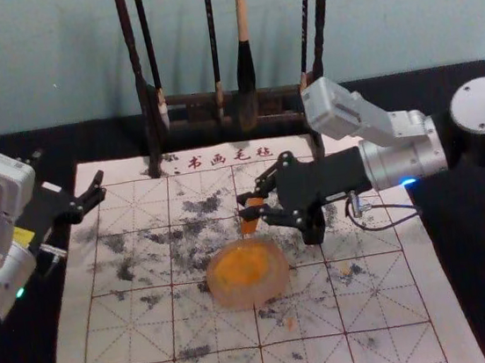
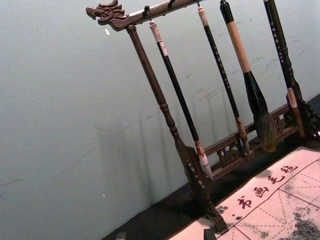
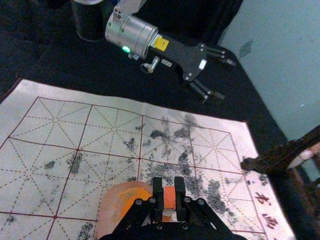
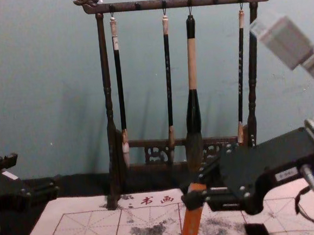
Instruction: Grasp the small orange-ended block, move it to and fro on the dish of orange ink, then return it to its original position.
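I pinch the orange block (image 1: pixel 250 227) high in my right gripper (image 1: pixel 245 206) — lower end free for the ink dish (image 1: pixel 276 287) — left gripper (image 1: pixel 99 187) spread open, off left.

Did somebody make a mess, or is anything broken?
It does look messy: dark smudges cover parts of the white mat, and small orange marks lie near the ink dish, maybe drips. The brushes hang neatly on their rack. I see nothing broken.
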Controlling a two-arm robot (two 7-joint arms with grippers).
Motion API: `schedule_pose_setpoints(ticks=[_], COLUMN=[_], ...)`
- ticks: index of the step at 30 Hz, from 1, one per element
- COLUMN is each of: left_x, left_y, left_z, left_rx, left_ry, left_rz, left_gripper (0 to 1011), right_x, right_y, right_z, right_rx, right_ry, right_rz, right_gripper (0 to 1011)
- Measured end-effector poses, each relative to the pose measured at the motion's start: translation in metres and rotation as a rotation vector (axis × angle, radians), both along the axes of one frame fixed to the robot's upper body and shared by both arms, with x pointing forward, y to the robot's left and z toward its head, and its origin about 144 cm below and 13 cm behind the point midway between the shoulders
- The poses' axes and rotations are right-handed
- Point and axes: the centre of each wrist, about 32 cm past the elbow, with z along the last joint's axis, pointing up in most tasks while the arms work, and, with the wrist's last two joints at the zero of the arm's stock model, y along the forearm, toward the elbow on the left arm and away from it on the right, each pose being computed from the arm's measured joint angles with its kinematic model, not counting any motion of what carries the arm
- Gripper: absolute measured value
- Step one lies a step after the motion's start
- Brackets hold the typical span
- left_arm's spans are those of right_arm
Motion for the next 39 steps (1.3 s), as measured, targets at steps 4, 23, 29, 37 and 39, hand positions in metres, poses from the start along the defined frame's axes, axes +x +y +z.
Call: schedule_pose_setpoints(ticks=[4, 23, 29, 37, 39], left_x=[0.000, 0.000, 0.000, 0.000, 0.000], left_y=[0.000, 0.000, 0.000, 0.000, 0.000], left_z=[0.000, 0.000, 0.000, 0.000, 0.000], left_rx=[0.000, 0.000, 0.000, 0.000, 0.000], left_ry=[0.000, 0.000, 0.000, 0.000, 0.000], left_rz=[0.000, 0.000, 0.000, 0.000, 0.000], left_gripper=[1001, 1001, 1001, 1001, 1001], right_x=[-0.006, -0.040, -0.043, -0.042, -0.041], right_y=[-0.008, -0.059, -0.068, -0.074, -0.075], right_z=[0.005, 0.007, 0.006, 0.005, 0.005], right_rx=[0.010, 0.031, 0.005, -0.023, -0.031], right_ry=[-0.015, -0.009, -0.002, 0.003, 0.004], right_rz=[-0.017, -0.156, -0.171, -0.174, -0.177], right_gripper=[133, 133, 133, 133, 133])
